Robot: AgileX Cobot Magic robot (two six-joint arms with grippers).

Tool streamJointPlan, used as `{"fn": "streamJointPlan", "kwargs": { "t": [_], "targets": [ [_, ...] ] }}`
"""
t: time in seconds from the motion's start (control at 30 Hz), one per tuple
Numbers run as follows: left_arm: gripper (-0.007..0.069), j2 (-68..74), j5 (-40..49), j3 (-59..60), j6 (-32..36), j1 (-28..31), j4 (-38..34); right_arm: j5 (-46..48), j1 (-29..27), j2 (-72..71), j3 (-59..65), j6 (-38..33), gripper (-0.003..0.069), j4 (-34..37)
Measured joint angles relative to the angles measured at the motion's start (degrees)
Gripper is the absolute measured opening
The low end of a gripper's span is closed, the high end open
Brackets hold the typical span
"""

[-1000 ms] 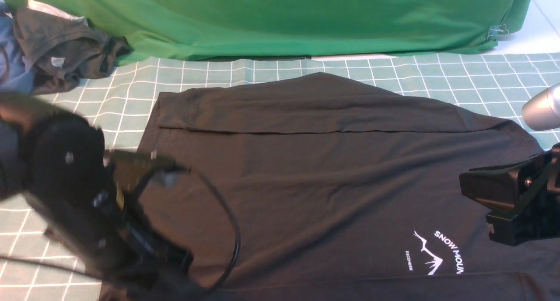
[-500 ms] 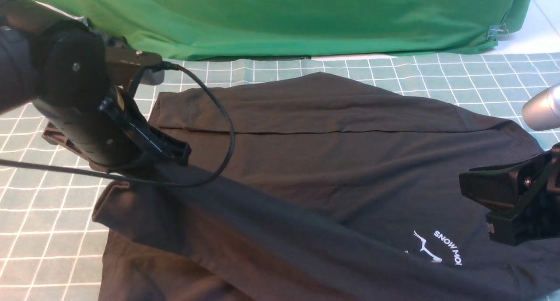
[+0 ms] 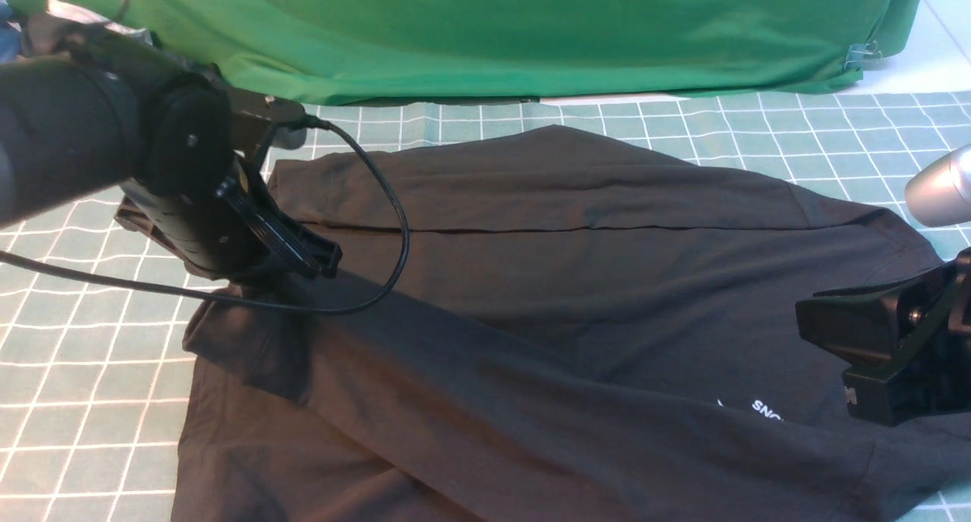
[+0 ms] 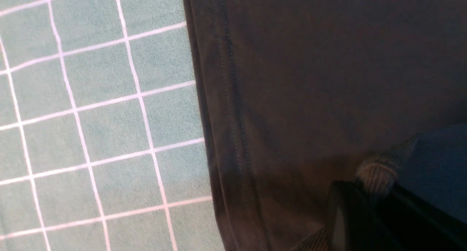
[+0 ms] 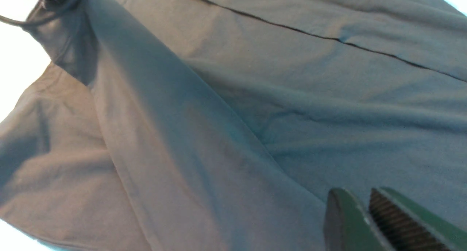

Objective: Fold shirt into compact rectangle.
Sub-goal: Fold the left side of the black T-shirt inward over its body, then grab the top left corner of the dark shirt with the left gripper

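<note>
Green gridded mat [image 3: 91, 400] under black shirt [image 3: 607, 279], sleeve [image 3: 455, 370] in left end effector [image 3: 322, 262]

Black shirt [image 5: 328, 97] spread flat, its sleeve [image 5: 164, 116] stretched diagonally across, right claw [image 5: 361, 198] with fingers slightly apart

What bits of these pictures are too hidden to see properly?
1. Front view: the shirt has a white print showing only "SNO"; the raised sleeve covers the rest.
2. Front view: the left gripper tips hide behind its own body; the left wrist view shows only a ribbed cuff pinched there.
3. The right gripper is cut off by the front view's right edge and the right wrist view's bottom edge, so its exact opening is unclear.
</note>
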Motion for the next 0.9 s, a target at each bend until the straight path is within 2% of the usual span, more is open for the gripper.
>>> {"fn": "streamJointPlan", "kwargs": {
  "t": [0.2, 0.33, 0.4, 0.5, 0.53, 0.63, 0.77, 0.9],
  "targets": [
    [0.0024, 3.2, -1.7, 0.0, -1.2, 0.0, 0.8, 0.0, 0.0, 0.0, 0.0, 0.0, 0.0092, 0.0],
    [0.0057, 4.2, -3.2, 0.0, -2.1, 0.0, 1.5, 0.0, 0.0, 0.0, 0.0, 0.0, 0.0097, 0.0],
    [0.0143, 4.2, -3.4, 0.0, -2.1, 0.0, 2.3, 0.0, 0.0, 0.0, 0.0, 0.0, 0.0099, 0.0],
    [0.0231, 4.2, -3.0, 0.0, -2.1, 0.0, 2.9, 0.0, 0.0, 0.0, 0.0, 0.0, 0.0102, 0.0],
    [0.0294, 4.1, -1.6, -0.1, -2.1, 0.0, 3.0, 0.0, 0.0, 0.0, 0.0, 0.0, 0.0104, 0.0],
    [0.0393, 3.4, 5.2, 0.0, -2.1, 0.0, 3.1, 0.0, 0.0, 0.0, 0.0, 0.0, 0.0108, 0.0],
    [0.041, -0.2, 15.9, 1.0, -3.7, 0.0, 2.9, 0.0, 0.0, 0.0, 0.0, 0.0, 0.0113, 0.0],
    [0.0347, -7.8, 15.7, 7.8, -5.6, 0.0, -3.0, 0.0, 0.0, 0.0, 0.0, 0.0, 0.012, 0.1]
  ]
}}
